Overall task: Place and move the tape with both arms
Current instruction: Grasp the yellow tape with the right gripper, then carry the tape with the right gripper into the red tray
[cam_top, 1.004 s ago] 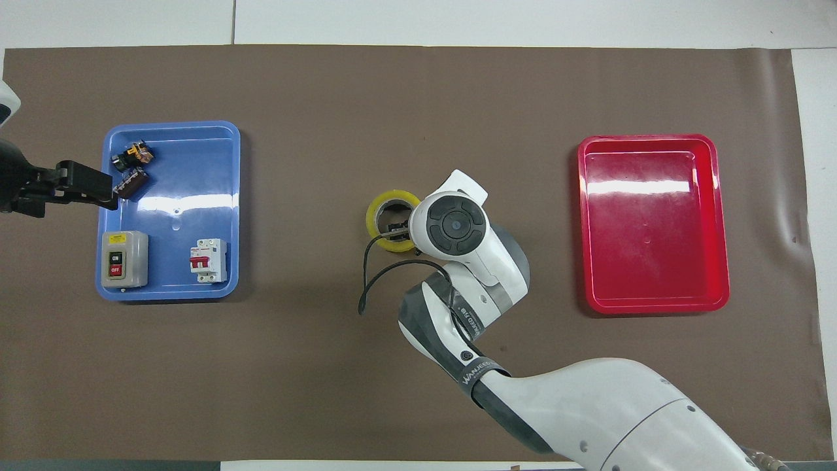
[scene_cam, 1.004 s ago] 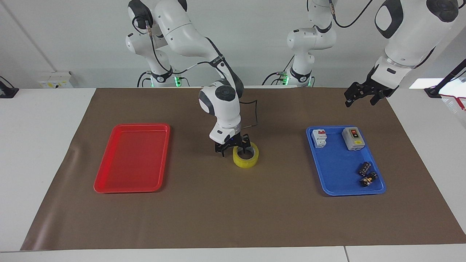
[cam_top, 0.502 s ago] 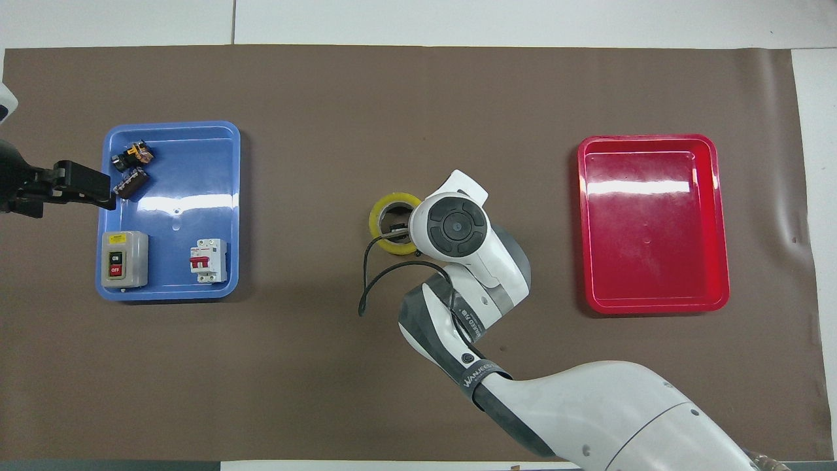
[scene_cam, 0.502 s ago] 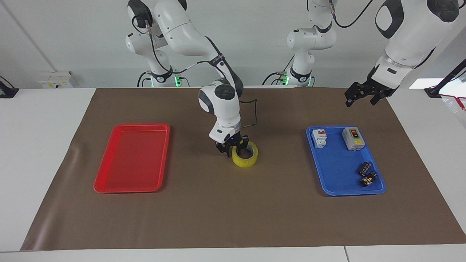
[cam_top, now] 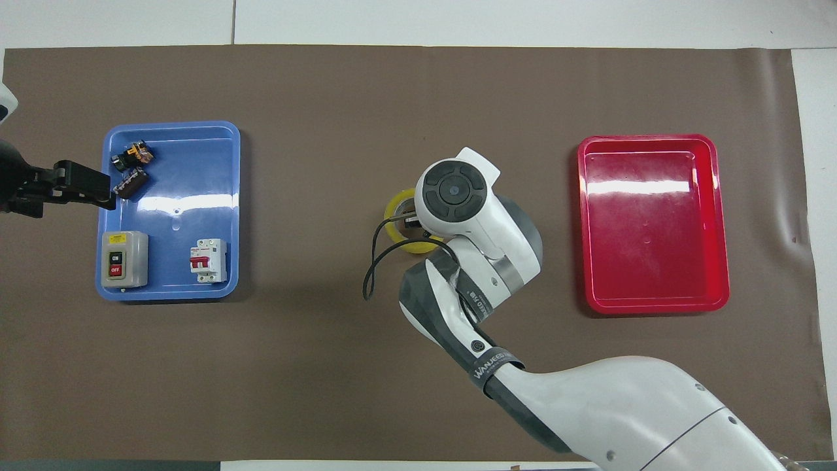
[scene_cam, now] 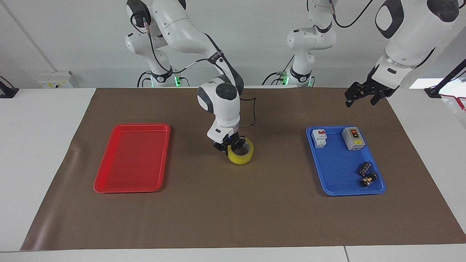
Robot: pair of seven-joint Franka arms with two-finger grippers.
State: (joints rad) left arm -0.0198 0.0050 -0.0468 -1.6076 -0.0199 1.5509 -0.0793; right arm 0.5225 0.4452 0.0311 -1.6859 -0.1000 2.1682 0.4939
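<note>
The tape [scene_cam: 240,158], a yellow roll with a pale core, is at the middle of the brown mat, midway between the two trays. My right gripper [scene_cam: 229,145] is shut on the tape's wall, one finger inside the core and one outside. The roll looks slightly raised off the mat. From overhead the right wrist covers part of the tape [cam_top: 392,210]. My left gripper [scene_cam: 360,95] hangs open and holds nothing. In the overhead view the left gripper [cam_top: 85,188] is over the outer edge of the blue tray.
An empty red tray [scene_cam: 131,160] lies toward the right arm's end of the table. A blue tray [scene_cam: 338,171] toward the left arm's end holds a grey switch box [scene_cam: 353,138], a white breaker [scene_cam: 319,138] and two small dark parts [scene_cam: 367,174]. Two smaller arms stand at the robots' edge.
My right gripper closed on the tape's wall and carried it a little up and toward the red tray. The left arm has not moved.
</note>
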